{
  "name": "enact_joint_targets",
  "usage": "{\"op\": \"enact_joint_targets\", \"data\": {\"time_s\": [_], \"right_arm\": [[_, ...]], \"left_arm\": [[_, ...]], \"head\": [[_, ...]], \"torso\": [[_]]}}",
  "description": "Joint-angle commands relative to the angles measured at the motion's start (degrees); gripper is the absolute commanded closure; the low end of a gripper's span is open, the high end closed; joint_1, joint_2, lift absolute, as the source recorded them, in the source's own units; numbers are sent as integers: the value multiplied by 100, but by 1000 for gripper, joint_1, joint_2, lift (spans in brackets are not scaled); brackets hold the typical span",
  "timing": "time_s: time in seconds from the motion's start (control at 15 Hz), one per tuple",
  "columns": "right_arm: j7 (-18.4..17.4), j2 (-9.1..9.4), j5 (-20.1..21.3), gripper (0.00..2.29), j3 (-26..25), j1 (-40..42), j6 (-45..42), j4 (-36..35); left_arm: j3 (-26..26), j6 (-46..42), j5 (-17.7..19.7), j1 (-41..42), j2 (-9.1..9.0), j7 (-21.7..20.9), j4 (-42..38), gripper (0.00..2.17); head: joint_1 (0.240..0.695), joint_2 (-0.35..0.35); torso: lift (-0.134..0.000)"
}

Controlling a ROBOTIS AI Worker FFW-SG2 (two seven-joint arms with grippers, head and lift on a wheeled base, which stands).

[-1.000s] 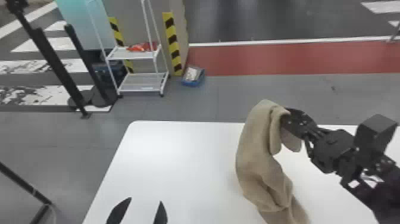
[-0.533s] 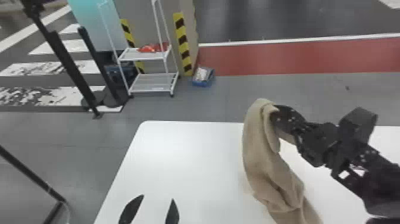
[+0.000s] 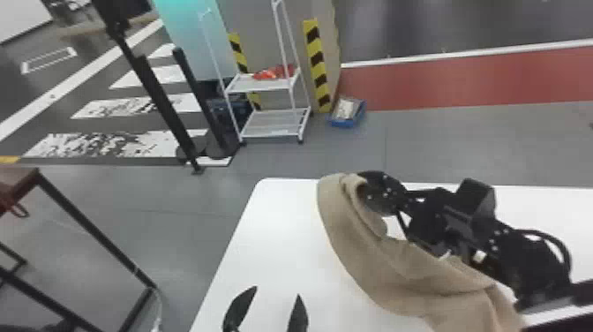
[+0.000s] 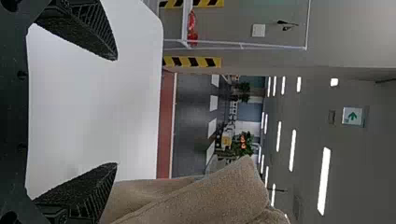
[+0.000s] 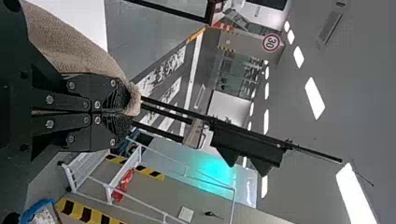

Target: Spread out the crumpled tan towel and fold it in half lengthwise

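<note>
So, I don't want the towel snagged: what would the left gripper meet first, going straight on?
Probably nothing: the left gripper points over bare table, the towel to its right, though depth is unclear.

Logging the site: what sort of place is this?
Probably an industrial or lab hall: hazard-striped posts, a wheeled white rack and a speed-limit-style round sign.

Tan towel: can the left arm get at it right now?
Likely yes: the left pincer is open, with nothing visible between it and the towel, held up by the right pincer.
</note>
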Motion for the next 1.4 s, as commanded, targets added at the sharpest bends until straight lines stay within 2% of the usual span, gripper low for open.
{"op": "enact_joint_targets", "data": {"time_s": [0.0, 0.07, 0.13, 0.2, 0.33, 0.53, 0.6, 0.73, 0.93, 1.07, 1.27, 1.33], "right_arm": [[-80, 5, 175, 272, -23, -491, 46, 915], [-106, 5, 395, -2, -14, -755, 204, 1442], [-212, 5, 606, -2, -14, -948, 345, 1829], [-519, 5, 676, 6, -5, -1098, 362, 2154], [-572, 5, 694, 53, -23, -1318, 731, 2330], [-528, 5, 711, 49, -111, -1370, 1558, 2242], [-572, 5, 834, 36, -120, -1414, 1821, 2242], [-616, 5, 843, 36, -181, -1397, 2015, 2233], [-765, 5, 843, 36, -199, -1432, 3192, 2049], [-669, 5, 852, 36, -208, -1432, 4106, 1732], [-273, 5, 869, 36, -269, -1423, 5407, 1205], [-141, 5, 1010, 36, -269, -1388, 5724, 1038]], "left_arm": [[-1, 0, 2, -18, 0, 0, 27, 66], [-1, 0, -7, -44, -9, 0, 62, 66], [-10, 0, -7, -53, -17, 0, 70, 66], [-10, 0, -7, -62, -17, 0, 79, 66], [-10, 0, -7, -53, -17, 0, 88, 66], [-19, 0, -16, -53, -17, 0, 88, 66], [-28, 0, -16, -53, -17, 0, 88, 66], [-28, 0, -16, -53, -17, 0, 88, 66], [-28, 0, -16, -53, -17, -9, 88, 66], [-36, 0, -16, -53, -17, -9, 88, 66], [-28, 0, -16, -62, -9, -9, 97, 66], [-28, 0, -16, -62, 0, -9, 106, 66]], "head": [[695, 350], [695, 350], [695, 350], [695, 350], [695, 350], [695, 350], [695, 349], [695, 330], [695, 299], [695, 282], [695, 257], [695, 253]], "torso": [[0], [0], [0], [0], [0], [0], [0], [0], [0], [0], [0], [0]]}}
